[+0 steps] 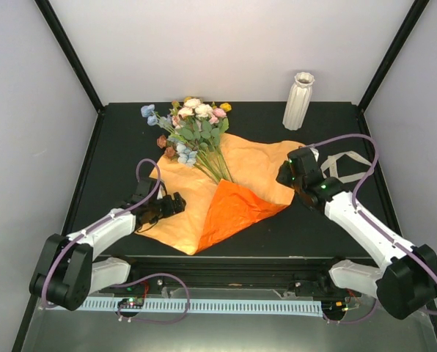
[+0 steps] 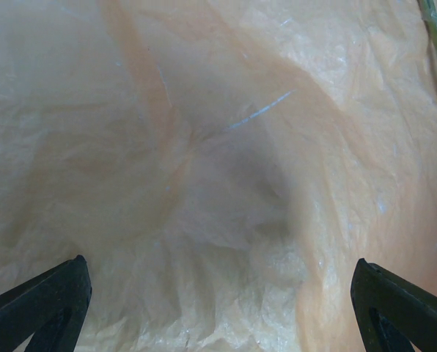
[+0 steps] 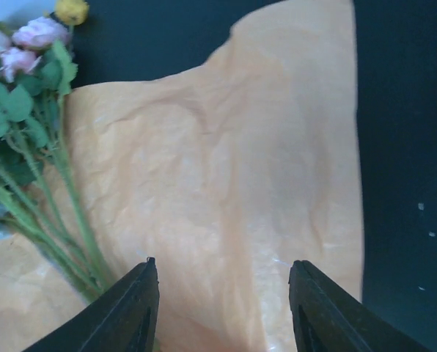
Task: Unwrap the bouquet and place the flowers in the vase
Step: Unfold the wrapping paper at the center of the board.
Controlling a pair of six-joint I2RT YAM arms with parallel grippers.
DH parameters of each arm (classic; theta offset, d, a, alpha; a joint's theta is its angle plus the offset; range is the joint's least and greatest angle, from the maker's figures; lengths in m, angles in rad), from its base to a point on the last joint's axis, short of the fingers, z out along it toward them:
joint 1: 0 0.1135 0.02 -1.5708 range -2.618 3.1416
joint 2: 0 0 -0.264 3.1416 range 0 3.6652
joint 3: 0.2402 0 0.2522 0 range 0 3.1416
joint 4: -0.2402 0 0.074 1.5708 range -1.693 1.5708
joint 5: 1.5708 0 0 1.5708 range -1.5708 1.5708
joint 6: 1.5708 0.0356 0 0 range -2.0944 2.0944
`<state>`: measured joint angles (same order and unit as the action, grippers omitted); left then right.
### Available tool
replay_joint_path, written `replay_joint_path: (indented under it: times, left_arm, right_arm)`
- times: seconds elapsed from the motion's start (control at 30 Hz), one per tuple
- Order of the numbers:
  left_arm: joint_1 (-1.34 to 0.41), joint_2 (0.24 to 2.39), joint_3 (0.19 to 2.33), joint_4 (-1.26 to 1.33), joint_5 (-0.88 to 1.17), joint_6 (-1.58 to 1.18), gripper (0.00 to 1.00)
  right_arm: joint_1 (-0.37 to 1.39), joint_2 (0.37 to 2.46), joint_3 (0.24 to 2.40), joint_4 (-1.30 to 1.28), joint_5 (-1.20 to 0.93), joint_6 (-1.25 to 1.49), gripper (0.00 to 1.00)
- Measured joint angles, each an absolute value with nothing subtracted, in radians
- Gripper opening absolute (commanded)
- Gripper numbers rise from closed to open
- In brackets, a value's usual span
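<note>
The bouquet lies unwrapped: its orange paper (image 1: 251,165) is spread flat on the black table, with one bright corner (image 1: 237,213) folded over at the front. The flowers (image 1: 193,125) rest on the sheet, blooms toward the back left and stems pointing at the fold. The white ribbed vase (image 1: 299,100) stands upright at the back right. My left gripper (image 1: 176,203) hovers open over the sheet's left part, with only paper (image 2: 204,147) between its fingers (image 2: 219,262). My right gripper (image 1: 286,174) is over the sheet's right corner, open and empty (image 3: 224,262), with the green stems (image 3: 64,213) just to its left.
A cream ribbon (image 1: 344,166) lies loose on the table to the right of the paper, beside the right arm. Black frame posts rise at the back corners, and white walls close in the sides.
</note>
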<state>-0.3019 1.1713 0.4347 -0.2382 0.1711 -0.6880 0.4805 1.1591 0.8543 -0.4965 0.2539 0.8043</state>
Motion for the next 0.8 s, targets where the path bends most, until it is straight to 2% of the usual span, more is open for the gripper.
replay_joint_path:
  times: [0.1,0.27,0.33,0.53,0.8]
  left_arm:
    - [-0.302,1.179,0.435,-0.223,0.167,-0.690,0.99]
    - [-0.302,1.188,0.435,-0.205,0.164,-0.697,0.99]
    - [-0.301,1.192,0.435,-0.197,0.164,-0.702,0.99]
    - [-0.295,1.207,0.442,-0.182,0.165,-0.711,0.99]
    - [-0.269,1.254,0.475,-0.172,0.173,-0.713,0.99]
  right_arm:
    - [0.480,1.160,0.844,-0.444,0.185,0.744,0.56]
    - [0.470,1.289,0.842,-0.329,0.038,0.641,0.42]
    - [0.453,1.385,0.854,-0.299,0.000,0.617,0.40]
    - [0.363,1.605,0.859,-0.238,-0.099,0.587,0.39]
    - [0.333,1.738,0.909,-0.206,-0.111,0.571,0.39]
